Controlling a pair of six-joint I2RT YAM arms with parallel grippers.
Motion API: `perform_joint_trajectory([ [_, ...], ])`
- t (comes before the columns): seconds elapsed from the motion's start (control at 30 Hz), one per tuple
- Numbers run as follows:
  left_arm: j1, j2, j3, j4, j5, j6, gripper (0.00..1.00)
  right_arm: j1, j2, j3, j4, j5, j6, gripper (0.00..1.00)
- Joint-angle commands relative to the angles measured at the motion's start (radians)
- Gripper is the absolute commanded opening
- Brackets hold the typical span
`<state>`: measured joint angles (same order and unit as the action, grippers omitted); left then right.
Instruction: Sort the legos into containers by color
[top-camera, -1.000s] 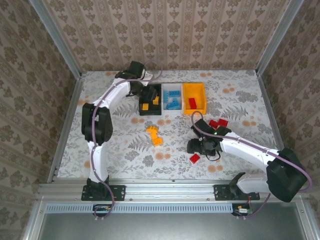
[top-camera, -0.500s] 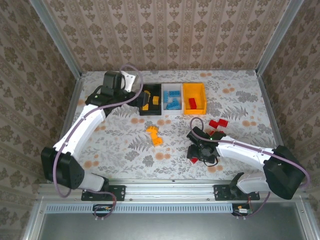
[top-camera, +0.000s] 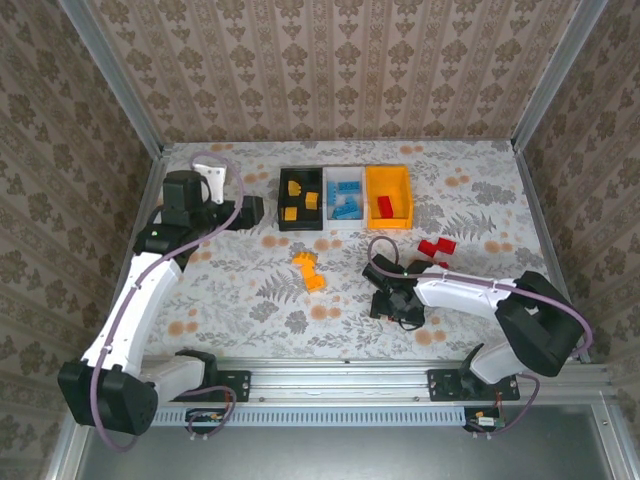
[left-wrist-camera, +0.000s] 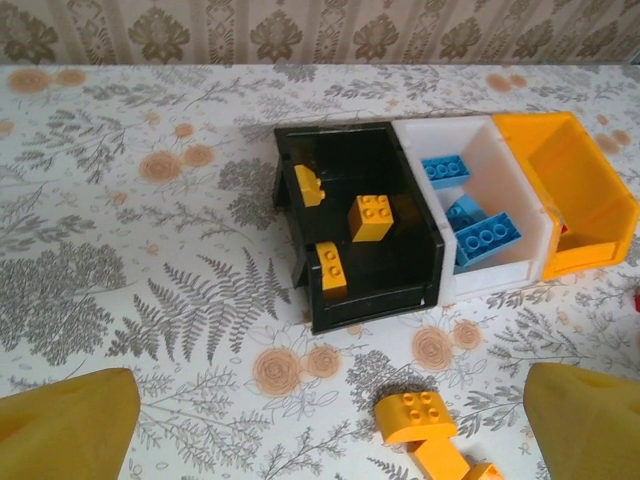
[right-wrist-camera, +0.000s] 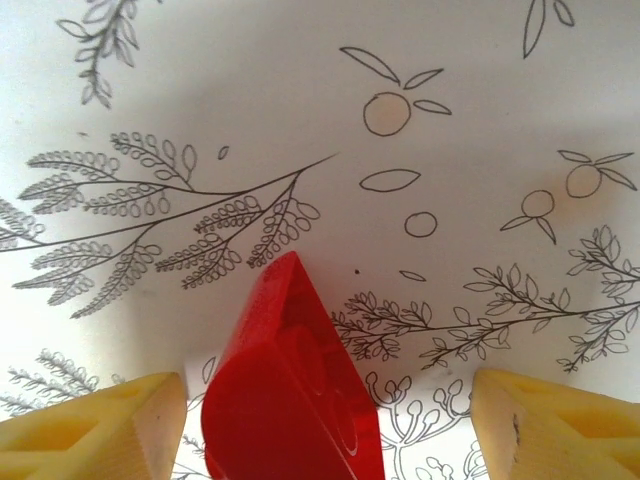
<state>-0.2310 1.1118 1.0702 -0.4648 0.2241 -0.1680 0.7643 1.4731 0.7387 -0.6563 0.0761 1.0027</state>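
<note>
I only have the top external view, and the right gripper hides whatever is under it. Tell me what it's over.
Observer: A red brick lies on the table between the open fingers of the right gripper; neither finger touches it.
Operator: Report the left gripper.
Observer: The left gripper is wide open and holds nothing.
Operator: Give me the black bin close up.
Observer: The black bin holds three yellow bricks; the middle one sits studs up, showing four studs.
</note>
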Motion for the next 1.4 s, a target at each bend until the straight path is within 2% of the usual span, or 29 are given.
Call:
perform_joint_trajectory([
  [0.0,0.025,-0.015,-0.029,-0.011,0.047,0.008,1.00,0.009,0.041,0.032,0.035,0.025,0.014,0.74],
  [0.13,0.041,-0.009,-0.043,0.010,0.069,0.004,1.00,0.008,0.053,0.055,0.030,0.036,-0.005,0.66],
  [0.33,0.056,0.006,-0.046,0.016,0.103,-0.005,1.00,0.008,0.062,0.095,-0.003,0.073,-0.040,0.37],
  [0.63,0.070,0.026,-0.045,0.020,0.130,-0.020,1.00,-0.022,0.050,0.272,-0.115,0.146,-0.163,0.27],
  [0.73,0.076,0.031,-0.043,0.016,0.141,-0.021,1.00,-0.062,0.065,0.339,-0.151,0.141,-0.219,0.29],
  [0.9,0.079,0.025,-0.045,0.013,0.138,-0.018,1.00,-0.078,0.093,0.341,-0.179,0.083,-0.261,0.53],
  [1.03,0.083,0.029,-0.046,0.019,0.147,-0.024,1.00,-0.048,0.113,0.290,-0.147,0.002,-0.280,0.64],
  [1.23,0.088,0.034,-0.048,0.018,0.155,-0.031,1.00,-0.032,0.152,0.234,-0.133,0.002,-0.273,0.64],
  [1.37,0.088,0.034,-0.049,0.018,0.155,-0.032,1.00,-0.032,0.176,0.220,-0.119,-0.003,-0.274,0.59],
])
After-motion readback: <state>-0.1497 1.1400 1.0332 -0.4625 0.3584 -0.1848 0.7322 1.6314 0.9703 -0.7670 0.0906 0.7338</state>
